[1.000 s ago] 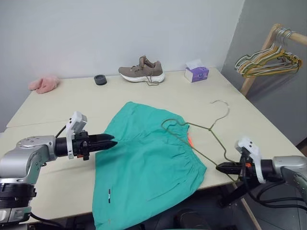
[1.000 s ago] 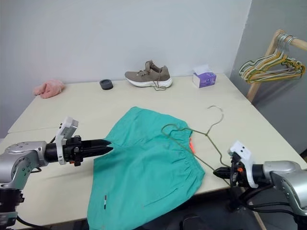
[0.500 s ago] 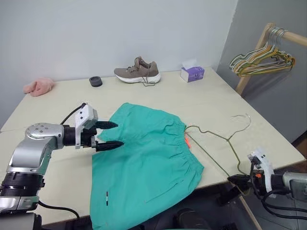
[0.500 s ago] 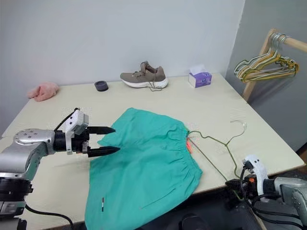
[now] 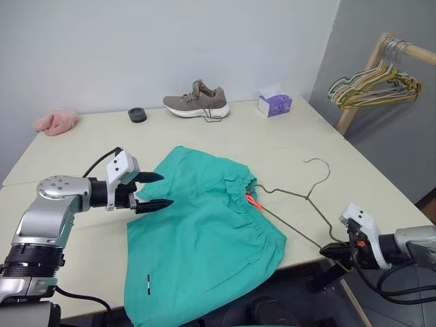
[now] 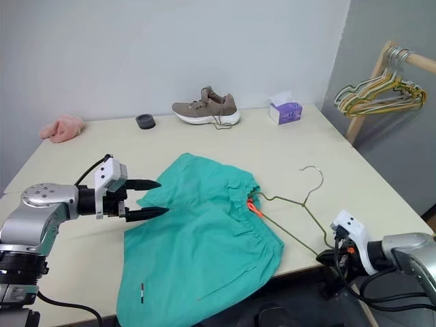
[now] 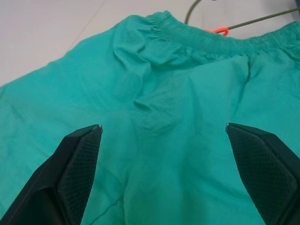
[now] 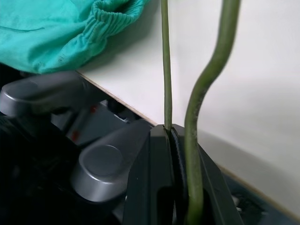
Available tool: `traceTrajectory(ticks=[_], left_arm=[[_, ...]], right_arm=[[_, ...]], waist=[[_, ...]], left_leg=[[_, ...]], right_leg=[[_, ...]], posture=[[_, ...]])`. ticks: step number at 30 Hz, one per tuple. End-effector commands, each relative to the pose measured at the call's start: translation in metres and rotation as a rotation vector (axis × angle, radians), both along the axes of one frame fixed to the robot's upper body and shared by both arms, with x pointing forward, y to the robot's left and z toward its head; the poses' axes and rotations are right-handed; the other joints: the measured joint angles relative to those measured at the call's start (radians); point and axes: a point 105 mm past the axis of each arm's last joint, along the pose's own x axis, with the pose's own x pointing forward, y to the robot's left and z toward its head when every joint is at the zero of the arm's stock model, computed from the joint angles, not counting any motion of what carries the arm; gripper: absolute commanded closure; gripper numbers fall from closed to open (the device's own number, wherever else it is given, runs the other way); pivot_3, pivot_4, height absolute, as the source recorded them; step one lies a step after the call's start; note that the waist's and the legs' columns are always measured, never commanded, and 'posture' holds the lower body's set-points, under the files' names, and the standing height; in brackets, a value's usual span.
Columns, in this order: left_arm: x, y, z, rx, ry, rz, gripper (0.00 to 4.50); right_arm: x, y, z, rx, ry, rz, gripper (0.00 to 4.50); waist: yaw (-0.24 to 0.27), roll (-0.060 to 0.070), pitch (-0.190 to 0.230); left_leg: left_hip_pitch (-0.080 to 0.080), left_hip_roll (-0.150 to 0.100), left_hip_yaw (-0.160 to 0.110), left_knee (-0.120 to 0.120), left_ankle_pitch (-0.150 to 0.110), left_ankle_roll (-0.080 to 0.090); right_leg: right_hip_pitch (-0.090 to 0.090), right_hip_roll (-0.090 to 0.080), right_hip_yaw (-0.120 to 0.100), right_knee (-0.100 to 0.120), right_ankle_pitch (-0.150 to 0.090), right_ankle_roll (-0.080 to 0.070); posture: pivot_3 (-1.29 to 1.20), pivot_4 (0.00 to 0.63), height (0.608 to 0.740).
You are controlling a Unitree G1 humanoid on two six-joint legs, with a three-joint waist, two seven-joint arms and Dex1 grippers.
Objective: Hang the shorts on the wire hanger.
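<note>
The teal shorts (image 5: 204, 235) lie spread on the table, their lower part hanging over the front edge. The waistband is bunched by the orange drawstring (image 5: 253, 201). The olive wire hanger (image 5: 303, 198) lies flat to their right, hook pointing away from me. Its far corner touches the bunched waistband. My right gripper (image 5: 328, 251) is shut on the hanger's near corner at the table edge; up close the wire (image 8: 165, 70) runs into the closed fingers (image 8: 157, 178). My left gripper (image 5: 165, 190) stands open over the shorts' left edge, with fabric (image 7: 164, 93) below its spread fingers.
At the back of the table (image 5: 88, 146) sit a brown shoe (image 5: 197, 101), a purple tissue box (image 5: 274, 104), a black round item (image 5: 137, 114) and a pink cloth (image 5: 56, 121). A wooden rack with bunched hangers (image 5: 371, 85) stands at the right.
My left gripper has opened and rolled at the shorts' left edge. My right gripper drew the hanger off the shorts to the right, then pushed it back against the waistband, which bunched up.
</note>
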Motion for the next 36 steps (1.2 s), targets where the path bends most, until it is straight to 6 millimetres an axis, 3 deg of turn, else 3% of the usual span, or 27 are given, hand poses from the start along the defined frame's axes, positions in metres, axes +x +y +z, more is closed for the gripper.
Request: traceTrajectory(ticks=[1, 9, 19, 26, 32, 36], left_arm=[[0.009, 0.002, 0.016, -0.004, -0.093, 0.025, 0.03], [0.015, 0.007, 0.014, 0.038, -0.156, 0.062, 0.03], [0.015, -0.002, 0.008, 0.041, -0.153, 0.024, 0.03], [0.014, -0.005, 0.006, 0.034, -0.152, 0.018, 0.03], [0.015, -0.007, 0.007, 0.01, -0.157, 0.03, 0.03], [0.018, -0.005, 0.011, -0.017, -0.165, 0.062, 0.03]], right_arm=[[0.004, 0.007, 0.008, -0.055, -0.083, 0.11, 4.5], [0.014, 0.01, 0.005, -0.09, -0.104, 0.096, 4.5], [0.022, 0.03, -0.009, 0.121, 0.207, -0.164, 4.5], [0.037, 0.056, 0.004, 0.26, 0.304, -0.228, 4.5], [0.058, 0.087, 0.01, 0.361, 0.268, -0.252, 4.5], [0.071, 0.1, 0.032, 0.324, 0.074, -0.203, 4.5]], waist=[[0.001, 0.0, 0.0], [0.001, 0.0, 0.0], [0.001, 0.0, 0.0], [0.0, 0.0, 0.0], [0.001, 0.0, 0.0], [0.002, 0.001, 0.0]], left_leg=[[0.0, 0.0, 0.0, 0.0, 0.0, 0.0], [-0.001, 0.0, 0.0, 0.0, 0.0, 0.0], [-0.001, -0.001, 0.0, 0.001, 0.0, 0.0], [-0.002, 0.0, -0.001, 0.001, 0.0, 0.0], [-0.002, 0.0, -0.001, 0.001, 0.0, 0.0], [-0.005, -0.001, -0.001, 0.001, 0.0, 0.0]], right_leg=[[0.0, 0.0, 0.0, 0.0, 0.0, 0.0], [0.0, -0.002, 0.0, -0.001, 0.001, 0.001], [0.0, -0.002, 0.0, -0.001, 0.001, 0.001], [-0.001, -0.002, 0.0, -0.001, 0.001, 0.001], [-0.002, -0.002, 0.0, 0.0, 0.001, 0.001], [-0.004, -0.002, 0.0, 0.001, 0.002, 0.001]], posture=[[-0.21, 0.0, 0.74], [-0.21, 0.0, 0.74], [-0.2, 0.0, 0.74], [-0.2, 0.0, 0.74], [-0.19, 0.0, 0.74], [-0.19, 0.0, 0.74]])
